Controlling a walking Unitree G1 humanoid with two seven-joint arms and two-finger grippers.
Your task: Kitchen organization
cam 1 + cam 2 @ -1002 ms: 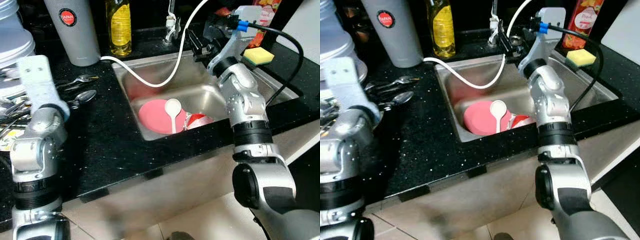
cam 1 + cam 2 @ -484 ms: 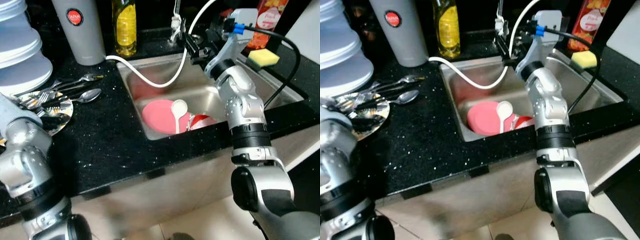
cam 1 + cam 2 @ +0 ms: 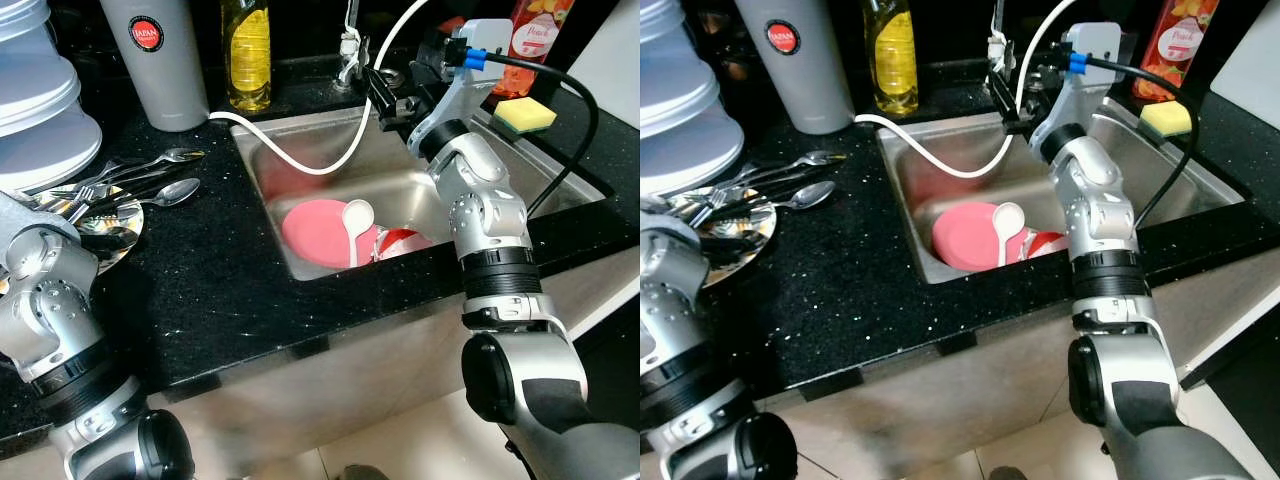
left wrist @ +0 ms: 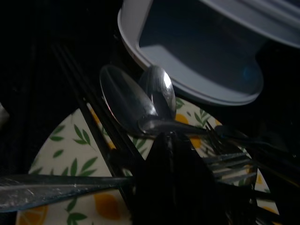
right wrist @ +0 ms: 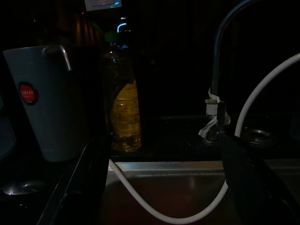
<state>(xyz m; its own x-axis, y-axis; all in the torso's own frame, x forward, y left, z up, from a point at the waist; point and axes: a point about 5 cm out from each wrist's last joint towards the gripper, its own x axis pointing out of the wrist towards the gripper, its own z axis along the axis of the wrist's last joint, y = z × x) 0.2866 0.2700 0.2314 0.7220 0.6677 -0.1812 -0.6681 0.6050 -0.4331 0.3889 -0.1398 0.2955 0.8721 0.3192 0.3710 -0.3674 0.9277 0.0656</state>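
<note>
In the steel sink (image 3: 410, 185) lie a pink plate (image 3: 315, 228) with a white spoon (image 3: 352, 225) across it and a red-and-white bowl (image 3: 400, 242) beside it. My right gripper (image 3: 385, 95) hangs open over the sink's back edge, close to the faucet (image 3: 348, 45). At the far left, a leaf-patterned plate (image 3: 110, 225) holds metal cutlery. In the left wrist view my left gripper (image 4: 165, 137) is shut, its tip at the neck of a metal spoon (image 4: 159, 91) on that plate (image 4: 61, 159). Whether it holds the spoon is unclear.
A white hose (image 3: 300, 160) loops from the counter into the sink. Along the back stand a grey jug (image 3: 155, 60), a yellow bottle (image 3: 247, 50) and a red bottle (image 3: 530, 35). A sponge (image 3: 525, 113) lies right of the sink. White containers (image 3: 40, 110) are stacked far left, with loose spoons (image 3: 165, 192) nearby.
My left forearm has moved to the left over the patterned plate. The right gripper has shifted slightly towards the faucet. The view has also shifted a little.
</note>
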